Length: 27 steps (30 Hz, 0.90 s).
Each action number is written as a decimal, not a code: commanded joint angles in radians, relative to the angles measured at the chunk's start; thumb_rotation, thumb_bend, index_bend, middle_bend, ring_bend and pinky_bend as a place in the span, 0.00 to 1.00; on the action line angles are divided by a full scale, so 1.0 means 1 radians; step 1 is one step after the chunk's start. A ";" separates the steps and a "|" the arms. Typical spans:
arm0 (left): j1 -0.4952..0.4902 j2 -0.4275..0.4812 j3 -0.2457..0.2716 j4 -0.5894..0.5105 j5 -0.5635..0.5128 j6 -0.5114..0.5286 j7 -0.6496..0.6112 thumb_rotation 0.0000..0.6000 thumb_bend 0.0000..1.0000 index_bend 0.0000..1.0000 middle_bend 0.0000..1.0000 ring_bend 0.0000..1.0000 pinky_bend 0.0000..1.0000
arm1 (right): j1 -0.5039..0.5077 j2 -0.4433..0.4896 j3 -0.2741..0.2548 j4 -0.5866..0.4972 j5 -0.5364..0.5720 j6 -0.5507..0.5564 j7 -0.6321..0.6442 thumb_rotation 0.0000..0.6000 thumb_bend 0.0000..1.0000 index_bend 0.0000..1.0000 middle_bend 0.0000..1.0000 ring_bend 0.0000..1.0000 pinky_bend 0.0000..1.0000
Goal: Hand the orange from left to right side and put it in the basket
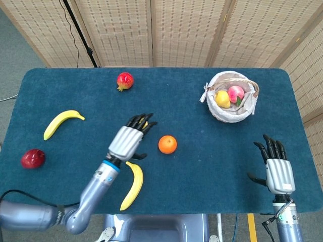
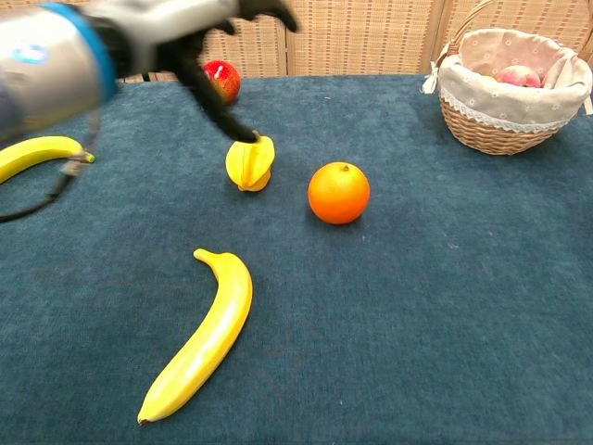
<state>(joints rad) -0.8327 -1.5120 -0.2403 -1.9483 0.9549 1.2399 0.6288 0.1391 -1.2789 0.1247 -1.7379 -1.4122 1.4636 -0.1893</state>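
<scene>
— Where is the orange (image 1: pixel 167 144) now?

— It lies alone on the blue table (image 1: pixel 212 166), just to the right of the left hand (image 1: pixel 127 142), and it does not touch it. No hand holds it.

— How is the left hand?

— It is empty, with the fingers spread apart and stretched forward. In the chest view this hand (image 2: pixel 176 42) is blurred, up at the left, and its dark fingertips (image 2: pixel 243 132) are near the top of the yellow starfruit (image 2: pixel 250 162). I cannot tell if they touch it. In the head view the starfruit is mostly hidden behind the hand.

— And the right hand?

— The right hand (image 1: pixel 277 171) is at the near right edge of the table, fingers straight and apart, holding nothing. The orange is well apart from it, on its left.

— The basket?

— The basket (image 1: pixel 214 112), with white cloth inside, stands beyond the right hand, a little to its left. A yellow fruit (image 1: pixel 222 99) and a pink peach (image 1: pixel 235 94) lie in it.

— What else is near the left hand?

— A banana (image 1: pixel 132 185) lies just below it. A second banana (image 1: pixel 60 123) and a red apple (image 1: pixel 33 158) are to its left, and a pomegranate (image 1: pixel 124 80) is farther beyond it.
</scene>
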 commanded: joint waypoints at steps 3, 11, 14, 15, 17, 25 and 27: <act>0.195 0.201 0.155 -0.150 0.140 0.161 -0.048 1.00 0.11 0.15 0.04 0.01 0.09 | 0.014 -0.017 -0.003 0.013 0.003 -0.021 -0.016 1.00 0.00 0.17 0.03 0.00 0.00; 0.417 0.292 0.343 -0.088 0.350 0.299 -0.251 1.00 0.11 0.15 0.04 0.01 0.09 | 0.040 -0.051 -0.015 0.029 -0.005 -0.062 -0.036 1.00 0.00 0.17 0.03 0.00 0.00; 0.458 0.288 0.357 -0.053 0.367 0.320 -0.278 1.00 0.11 0.15 0.04 0.01 0.09 | 0.051 -0.066 -0.021 0.035 -0.008 -0.080 -0.049 1.00 0.00 0.15 0.03 0.00 0.00; 0.472 0.284 0.359 -0.041 0.366 0.327 -0.285 1.00 0.11 0.15 0.04 0.01 0.09 | 0.057 -0.073 -0.025 0.035 -0.009 -0.090 -0.057 1.00 0.00 0.15 0.03 0.00 0.00; 0.496 0.272 0.358 -0.019 0.365 0.336 -0.300 1.00 0.11 0.15 0.04 0.01 0.09 | 0.073 -0.090 -0.037 0.032 -0.017 -0.118 -0.085 1.00 0.00 0.12 0.03 0.00 0.00; 0.533 0.253 0.331 0.033 0.375 0.323 -0.336 1.00 0.11 0.15 0.04 0.02 0.09 | 0.133 -0.141 -0.072 0.007 -0.055 -0.210 -0.169 1.00 0.00 0.08 0.02 0.00 0.00; 0.541 0.252 0.324 0.042 0.379 0.320 -0.345 1.00 0.11 0.15 0.04 0.02 0.09 | 0.155 -0.155 -0.073 0.000 -0.058 -0.243 -0.172 1.00 0.00 0.08 0.02 0.00 0.00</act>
<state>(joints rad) -0.2956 -1.2593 0.0867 -1.9100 1.3315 1.5617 0.2873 0.2749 -1.4197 0.0556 -1.7300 -1.4651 1.2452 -0.3553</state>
